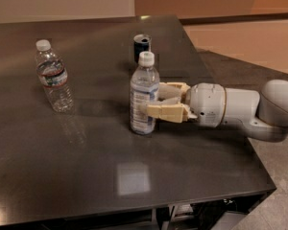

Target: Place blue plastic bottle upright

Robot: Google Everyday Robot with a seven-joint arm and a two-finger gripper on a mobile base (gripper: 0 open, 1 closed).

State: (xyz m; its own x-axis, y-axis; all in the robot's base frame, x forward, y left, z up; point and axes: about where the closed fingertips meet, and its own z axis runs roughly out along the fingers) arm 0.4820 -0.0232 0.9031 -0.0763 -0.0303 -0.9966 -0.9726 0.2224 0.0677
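Observation:
The blue plastic bottle (142, 86), clear with a white cap and a blue-and-white label, stands upright on the dark table (86, 171) near its middle. My gripper (152, 101) reaches in from the right at the height of the label. Its cream fingers (166, 112) sit on either side of the bottle's body and are opening. The far finger is partly hidden behind the bottle. The bottle's base rests on the table top.
A blue and silver drink can (142, 47) stands just behind the bottle. A ribbed clear bottle with a red-banded label (53, 76) stands upright at the left. The table's right edge (259, 166) runs below my arm.

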